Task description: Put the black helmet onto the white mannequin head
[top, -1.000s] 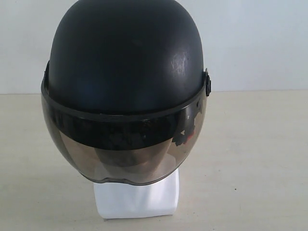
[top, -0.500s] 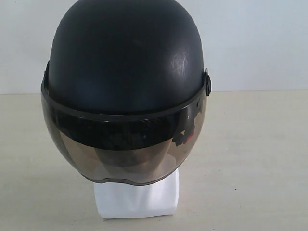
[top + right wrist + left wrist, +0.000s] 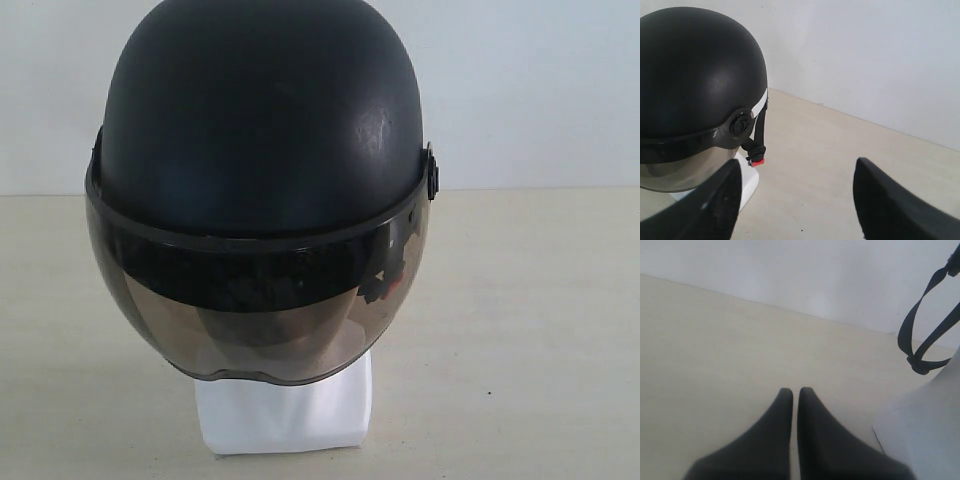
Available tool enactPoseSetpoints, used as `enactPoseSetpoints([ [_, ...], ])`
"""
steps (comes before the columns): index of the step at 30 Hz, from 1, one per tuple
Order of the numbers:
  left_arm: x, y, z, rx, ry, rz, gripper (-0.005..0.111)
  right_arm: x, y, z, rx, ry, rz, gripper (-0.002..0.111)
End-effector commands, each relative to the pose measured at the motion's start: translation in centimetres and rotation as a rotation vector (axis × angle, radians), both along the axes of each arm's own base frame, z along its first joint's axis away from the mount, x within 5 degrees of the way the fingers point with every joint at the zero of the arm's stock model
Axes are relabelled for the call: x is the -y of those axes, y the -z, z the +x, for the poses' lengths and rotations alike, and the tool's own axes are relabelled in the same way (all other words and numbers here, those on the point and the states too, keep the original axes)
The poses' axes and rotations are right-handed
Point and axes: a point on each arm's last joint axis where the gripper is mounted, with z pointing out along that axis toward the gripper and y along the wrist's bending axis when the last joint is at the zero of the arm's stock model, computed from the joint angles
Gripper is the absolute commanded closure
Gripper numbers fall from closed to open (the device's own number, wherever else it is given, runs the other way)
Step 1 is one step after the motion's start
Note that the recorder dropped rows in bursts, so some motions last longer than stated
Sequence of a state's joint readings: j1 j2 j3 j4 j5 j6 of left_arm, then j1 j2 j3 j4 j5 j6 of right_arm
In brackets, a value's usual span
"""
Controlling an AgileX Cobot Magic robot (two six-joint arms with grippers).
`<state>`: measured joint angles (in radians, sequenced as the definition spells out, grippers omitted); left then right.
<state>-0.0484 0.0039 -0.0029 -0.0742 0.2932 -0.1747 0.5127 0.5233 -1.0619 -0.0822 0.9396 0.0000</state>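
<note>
The black helmet (image 3: pixel 260 130) sits on the white mannequin head, whose squarish base (image 3: pixel 285 415) shows below the smoky visor (image 3: pixel 255 315); the face is hidden behind the visor. From the right wrist view the helmet (image 3: pixel 695 75) stands off to one side, its strap with red buckle (image 3: pixel 757 162) hanging by the base (image 3: pixel 749 182). My right gripper (image 3: pixel 797 167) is open and apart from it, nothing between its fingers. My left gripper (image 3: pixel 792 391) is shut and empty over the table, beside the base (image 3: pixel 920 430) and a hanging strap (image 3: pixel 925 335). Neither gripper shows in the exterior view.
A beige tabletop (image 3: pixel 520 330) stretches around the mannequin, backed by a plain white wall (image 3: pixel 530 90). A tiny dark speck (image 3: pixel 489 392) lies on the table to the right of the base.
</note>
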Motion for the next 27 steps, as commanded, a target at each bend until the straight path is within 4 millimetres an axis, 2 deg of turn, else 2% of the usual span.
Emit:
enactPoseSetpoints([
  [1,0.04,0.06,-0.02,0.003,0.006,-0.004,0.102,0.08,0.06,-0.01,0.002,0.007,-0.005,0.046],
  [23,0.04,0.06,-0.02,0.003,0.006,-0.004,0.102,0.08,0.06,-0.01,0.002,0.007,-0.005,0.046],
  [27,0.04,0.06,-0.02,0.003,0.006,-0.004,0.102,-0.47,-0.91,0.78,0.087,-0.001,0.057,0.046],
])
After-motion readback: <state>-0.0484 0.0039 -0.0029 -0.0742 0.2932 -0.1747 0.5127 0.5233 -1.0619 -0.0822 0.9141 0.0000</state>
